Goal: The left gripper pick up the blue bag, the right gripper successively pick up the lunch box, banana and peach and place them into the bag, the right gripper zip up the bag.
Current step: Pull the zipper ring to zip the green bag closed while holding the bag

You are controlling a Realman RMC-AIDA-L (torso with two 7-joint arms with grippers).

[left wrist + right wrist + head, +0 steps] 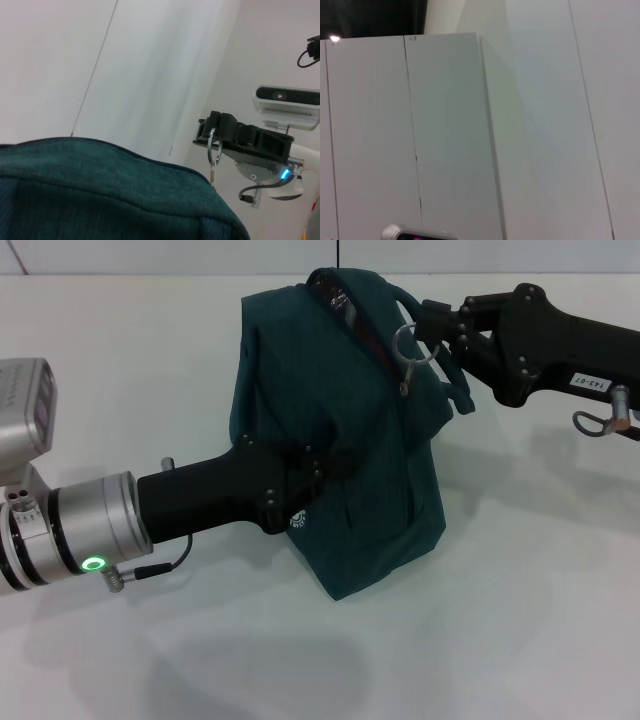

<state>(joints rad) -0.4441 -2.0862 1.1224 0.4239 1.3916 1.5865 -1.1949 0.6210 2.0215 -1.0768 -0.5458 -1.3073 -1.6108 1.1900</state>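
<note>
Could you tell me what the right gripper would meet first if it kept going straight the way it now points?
The right gripper points toward the robot's left, at the top of the blue bag. It already sits at the zipper's ring pull, so it would likely press into the bag's top fabric first, though depth is uncertain.

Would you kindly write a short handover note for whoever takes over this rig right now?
Left gripper: pressed into the side of the blue bag, gripping its fabric and steadying it on the table.
Right gripper: at the bag's top, shut on the zipper ring; the left wrist view shows the ring hooked at its fingertips.
Lunch box, banana and peach: none in sight on the table, presumably inside the bag.
Done: packing, apparently; the zipper looks open along the top edge in the head view.
Left: pull the zip fully shut, then let go of the ring and the bag.
</note>
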